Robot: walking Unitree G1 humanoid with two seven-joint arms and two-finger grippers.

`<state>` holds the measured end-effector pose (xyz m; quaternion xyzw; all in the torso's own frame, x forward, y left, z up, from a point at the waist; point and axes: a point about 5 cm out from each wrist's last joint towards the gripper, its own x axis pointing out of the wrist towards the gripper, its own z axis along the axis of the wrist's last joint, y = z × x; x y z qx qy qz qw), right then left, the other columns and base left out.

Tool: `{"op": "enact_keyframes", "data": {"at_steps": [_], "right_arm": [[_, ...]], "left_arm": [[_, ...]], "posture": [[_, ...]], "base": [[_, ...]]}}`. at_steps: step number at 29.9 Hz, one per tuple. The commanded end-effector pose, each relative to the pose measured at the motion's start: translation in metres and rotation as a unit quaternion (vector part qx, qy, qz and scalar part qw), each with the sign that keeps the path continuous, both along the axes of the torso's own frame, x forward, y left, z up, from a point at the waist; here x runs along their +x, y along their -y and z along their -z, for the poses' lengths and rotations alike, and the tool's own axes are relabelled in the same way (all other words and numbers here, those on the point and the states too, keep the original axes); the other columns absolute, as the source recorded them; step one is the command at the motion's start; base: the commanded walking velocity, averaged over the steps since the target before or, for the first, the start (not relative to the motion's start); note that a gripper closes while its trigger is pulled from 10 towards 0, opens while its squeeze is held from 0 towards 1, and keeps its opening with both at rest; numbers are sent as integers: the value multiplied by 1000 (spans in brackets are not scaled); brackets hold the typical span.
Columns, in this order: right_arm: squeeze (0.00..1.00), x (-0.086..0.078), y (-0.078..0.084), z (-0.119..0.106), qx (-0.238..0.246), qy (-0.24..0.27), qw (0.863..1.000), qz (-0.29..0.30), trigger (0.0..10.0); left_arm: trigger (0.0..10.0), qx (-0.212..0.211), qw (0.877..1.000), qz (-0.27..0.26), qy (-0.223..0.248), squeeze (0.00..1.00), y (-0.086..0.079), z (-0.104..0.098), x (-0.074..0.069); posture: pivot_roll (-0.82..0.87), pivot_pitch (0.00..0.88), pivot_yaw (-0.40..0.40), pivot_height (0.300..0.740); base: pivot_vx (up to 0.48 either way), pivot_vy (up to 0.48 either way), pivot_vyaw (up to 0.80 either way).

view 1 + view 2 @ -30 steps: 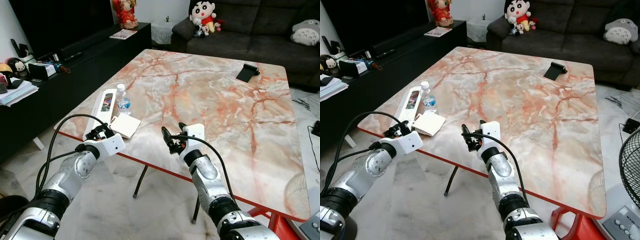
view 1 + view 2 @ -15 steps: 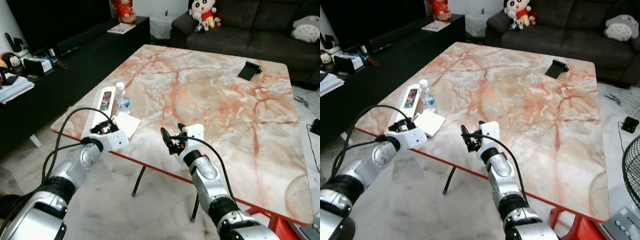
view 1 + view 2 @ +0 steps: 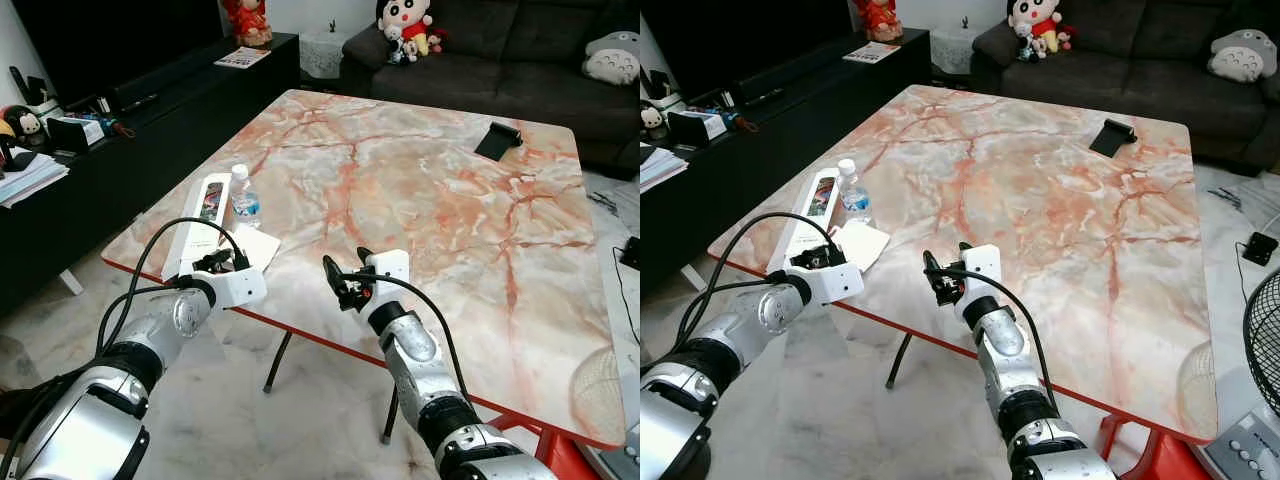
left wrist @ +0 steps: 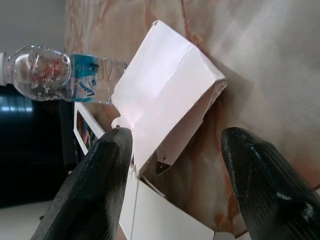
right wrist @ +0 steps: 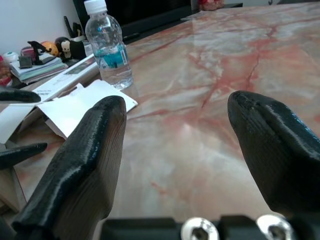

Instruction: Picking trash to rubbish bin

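I see the left gripper spread wide at table's near-left edge, just short of the flattened white box; water bottle behind it. Right gripper spread wide over near edge, holding nothing.

Marble table, red rim, before me. Near its left edge: water bottle upright, long white box just beside it, flat white carton near the front edge. Far right corner: small black object.
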<state>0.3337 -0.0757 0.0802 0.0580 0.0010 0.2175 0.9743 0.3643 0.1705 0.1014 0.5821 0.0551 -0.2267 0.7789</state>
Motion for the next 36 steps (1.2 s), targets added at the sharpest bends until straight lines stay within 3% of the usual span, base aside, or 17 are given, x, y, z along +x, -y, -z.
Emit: {"op": "enact_keyframes", "data": {"at_steps": [1, 15, 36], "right_arm": [[0, -1, -2, -2, 0, 3, 1000, -3, 10000], [0, -3, -1, 1, 1, 1, 1000, 0, 10000], [0, -7, -1, 4, 0, -3, 1000, 0, 10000]], "left_arm": [[10000, 11, 1000, 9, -3, 0, 2, -3, 3], [10000, 25, 1000, -3, 0, 0, 6, -2, 7], [10000, 50, 997, -60, 16, 0, -3, -3, 12]], "posture": [[-52, 42, 37, 740], [-60, 62, 41, 740], [-69, 87, 36, 740]], "base": [[0, 0, 0], [0, 0, 0], [0, 0, 0]]}}
